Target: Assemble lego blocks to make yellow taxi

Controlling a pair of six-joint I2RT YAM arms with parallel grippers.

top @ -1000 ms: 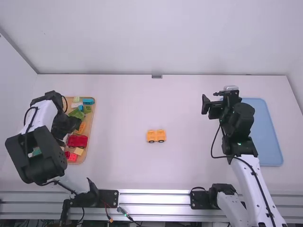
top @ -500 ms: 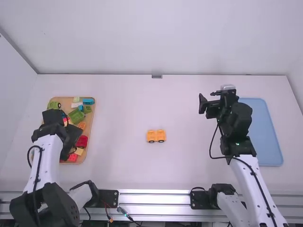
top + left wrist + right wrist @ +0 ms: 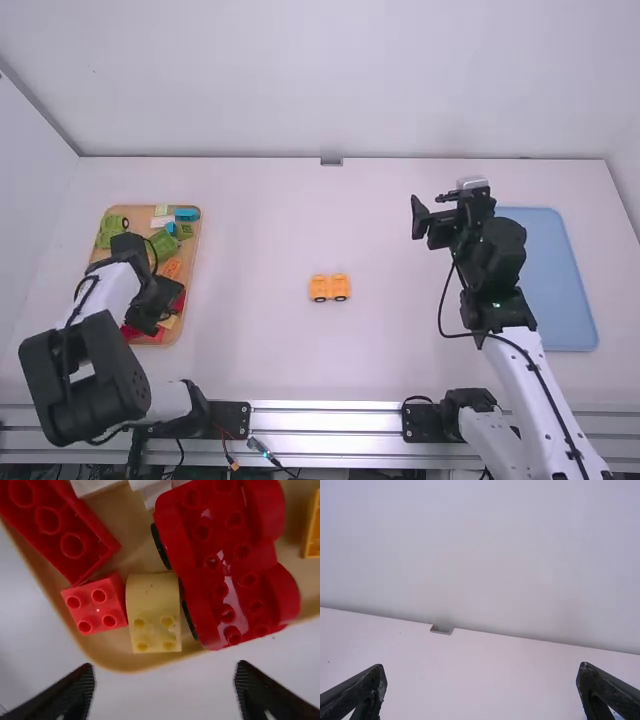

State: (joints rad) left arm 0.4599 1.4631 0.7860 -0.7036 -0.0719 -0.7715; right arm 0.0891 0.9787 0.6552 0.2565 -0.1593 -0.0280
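My left gripper [image 3: 150, 318] is low over the near end of the wooden tray [image 3: 196, 250]. In the left wrist view the left gripper [image 3: 165, 687] stands open, nothing between its fingers. A pale yellow block with a curved end [image 3: 154, 612] lies in the tray between a small red block [image 3: 95, 603] and a red car base [image 3: 225, 560]. The orange-yellow car base [image 3: 330, 287] stands alone at mid-table. Over the right side, my right gripper [image 3: 432, 212] is held up; in the right wrist view the right gripper [image 3: 482, 692] is open and empty.
A blue tray [image 3: 560, 280] lies at the far right, beside the right arm. Green, blue and orange pieces share the wooden tray, among them a green block [image 3: 162, 243]. A long red block [image 3: 60, 527] rests along the tray's edge.
The left arm has shifted over the wooden tray and its gripper now stands at the near end, uncovering the green car base at the far end. The right gripper has moved slightly left.
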